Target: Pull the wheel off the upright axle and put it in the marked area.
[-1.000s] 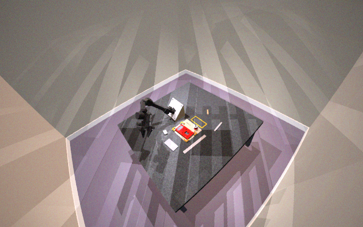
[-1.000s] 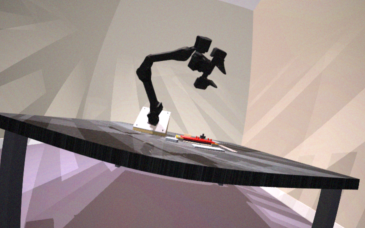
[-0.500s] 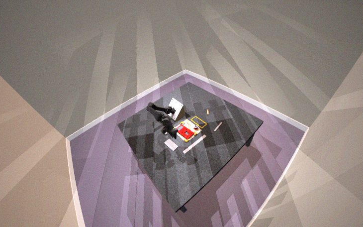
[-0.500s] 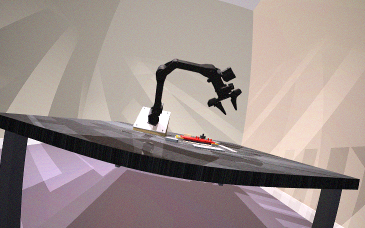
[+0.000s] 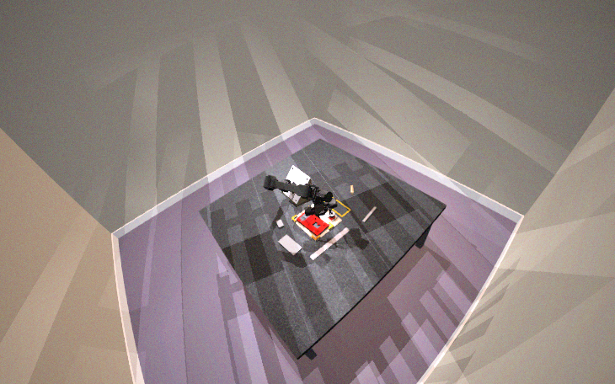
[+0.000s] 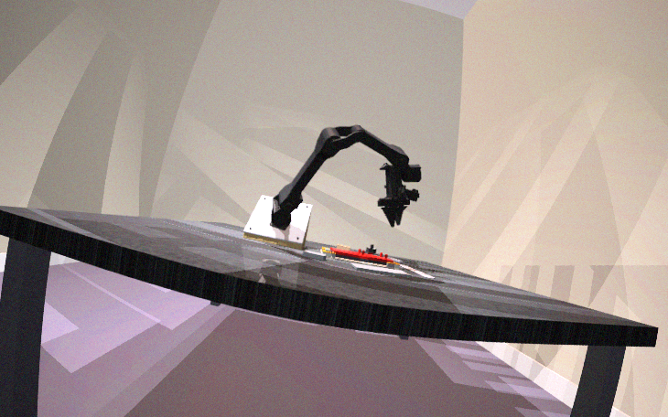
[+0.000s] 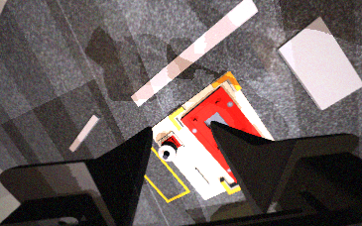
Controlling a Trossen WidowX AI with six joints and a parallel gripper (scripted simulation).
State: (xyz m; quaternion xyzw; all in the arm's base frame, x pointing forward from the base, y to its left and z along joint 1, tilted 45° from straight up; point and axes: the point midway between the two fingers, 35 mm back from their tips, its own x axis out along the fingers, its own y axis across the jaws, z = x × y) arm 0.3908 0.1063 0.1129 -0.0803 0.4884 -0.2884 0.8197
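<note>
The wheel is a small white ring around the dark top of the axle, on the white board beside a red plate. The marked area is a yellow outline on the table beside the board. My gripper is open and empty, pointing down high above the board. In the wrist view the wheel shows between the fingers, nearer the left one. In the top view the arm covers part of the board.
A long pale bar, a pale flat block and a thin bar lie around the board. A small white block lies close beside the board and a small tan block lies farther off.
</note>
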